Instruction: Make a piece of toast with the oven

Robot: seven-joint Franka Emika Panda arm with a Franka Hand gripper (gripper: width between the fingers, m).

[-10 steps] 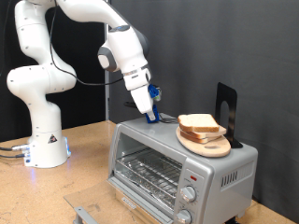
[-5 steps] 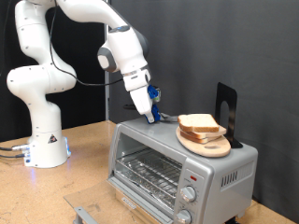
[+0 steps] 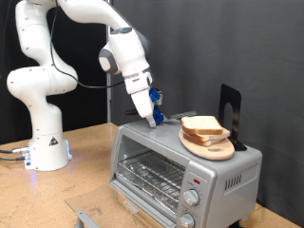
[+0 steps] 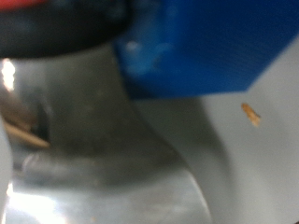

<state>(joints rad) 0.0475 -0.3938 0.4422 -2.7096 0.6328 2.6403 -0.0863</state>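
The oven sits lower right on the tabletop, door open. Over the last second the pincer barely shifted above its top, so no progress. Its opening I cannot tell; the wrist view is blurred. The toast lies untouched on the board behind.

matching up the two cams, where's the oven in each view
Exterior view: the oven fills the lower right, door open, two toast slices on a board on its top; the tool is just above its top's left end.
Wrist view: the tool's blue part above blurred silver metal, probably a spatula, with the oven's grey top beneath.
Shared landmark: the tool's blue part.
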